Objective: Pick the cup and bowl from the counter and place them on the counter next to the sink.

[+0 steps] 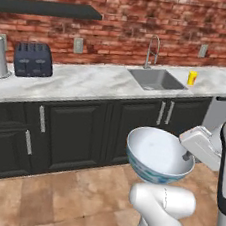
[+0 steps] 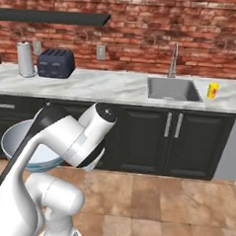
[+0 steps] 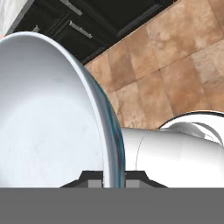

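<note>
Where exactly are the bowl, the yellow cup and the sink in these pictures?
bowl [image 1: 156, 153]: left base view, on its white inside.
cup [image 2: 212, 90]: right base view, on its yellow side.
sink [image 2: 172, 89]: right base view, on the grey basin floor.

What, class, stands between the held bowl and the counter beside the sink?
Nothing visible blocks it. The gripper pinches the bowl by its rim, out over the floor, facing the cabinets. The counter left of the sink is bare; the cup stands on the right.
</note>
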Robot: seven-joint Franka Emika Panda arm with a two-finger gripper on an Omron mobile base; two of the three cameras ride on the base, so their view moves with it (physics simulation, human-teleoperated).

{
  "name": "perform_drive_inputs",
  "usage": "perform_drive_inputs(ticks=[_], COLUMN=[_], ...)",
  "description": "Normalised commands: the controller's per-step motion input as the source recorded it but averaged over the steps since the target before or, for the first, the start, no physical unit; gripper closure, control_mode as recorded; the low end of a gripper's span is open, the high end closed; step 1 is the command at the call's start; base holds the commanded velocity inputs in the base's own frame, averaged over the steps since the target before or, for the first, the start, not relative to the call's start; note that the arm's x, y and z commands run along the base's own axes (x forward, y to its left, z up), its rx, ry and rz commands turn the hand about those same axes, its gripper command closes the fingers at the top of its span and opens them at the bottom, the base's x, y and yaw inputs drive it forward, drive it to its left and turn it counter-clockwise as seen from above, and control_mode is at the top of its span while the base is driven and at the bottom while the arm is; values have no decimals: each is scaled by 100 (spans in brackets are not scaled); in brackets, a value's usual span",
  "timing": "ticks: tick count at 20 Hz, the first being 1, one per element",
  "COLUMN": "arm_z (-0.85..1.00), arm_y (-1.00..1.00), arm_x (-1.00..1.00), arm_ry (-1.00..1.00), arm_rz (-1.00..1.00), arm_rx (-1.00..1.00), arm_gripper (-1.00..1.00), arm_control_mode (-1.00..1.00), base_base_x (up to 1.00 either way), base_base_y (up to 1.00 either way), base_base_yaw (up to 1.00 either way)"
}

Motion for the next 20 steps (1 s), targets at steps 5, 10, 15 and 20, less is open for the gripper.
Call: perform_drive_inputs(ticks=[5, 10, 15, 20], arm_z=[0, 0, 0, 0], arm_y=[0, 0, 0, 0], arm_x=[0, 0, 0, 0], arm_ry=[0, 0, 0, 0], arm_rz=[0, 0, 0, 0], arm_rx=[0, 0, 0, 0], arm_gripper=[100, 100, 100, 100], arm_control_mode=[100, 100, 100, 100], base_base_x=[100, 100, 100, 100], base_base_y=[-29, -40, -33, -1], base_base_yaw=[0, 0, 0, 1])
